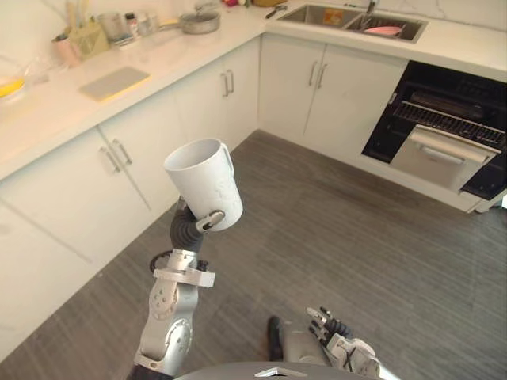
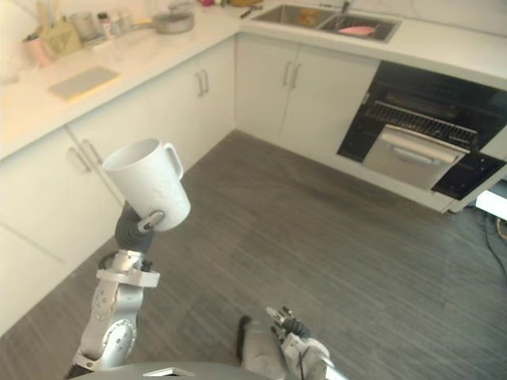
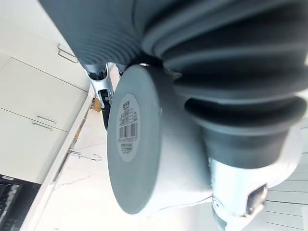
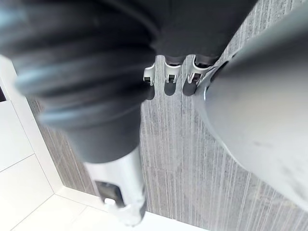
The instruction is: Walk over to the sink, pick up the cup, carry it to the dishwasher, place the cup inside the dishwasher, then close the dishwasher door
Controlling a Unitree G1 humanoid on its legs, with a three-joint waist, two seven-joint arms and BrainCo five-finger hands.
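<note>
My left hand [image 1: 207, 222] is raised in front of me, shut on a white cup [image 1: 204, 182] with a handle, its mouth tilted up and away. In the left wrist view the cup's flat base [image 3: 127, 144] with a barcode label shows past the dark cover. The dishwasher [image 1: 444, 131] stands at the far right under the counter, its black inside and a rack showing, its white door [image 1: 440, 156] partly let down. The sink [image 1: 317, 17] is in the counter at the top. My right hand [image 1: 337, 331] hangs low with relaxed fingers [image 4: 166, 72], holding nothing.
White cabinets [image 1: 135, 158] run along the left and the back under a pale counter [image 1: 47, 111]. On the counter stand a pot [image 1: 198, 20], a flat mat [image 1: 115, 81] and a utensil holder [image 1: 87, 37]. Grey plank floor [image 1: 341, 237] lies between me and the dishwasher.
</note>
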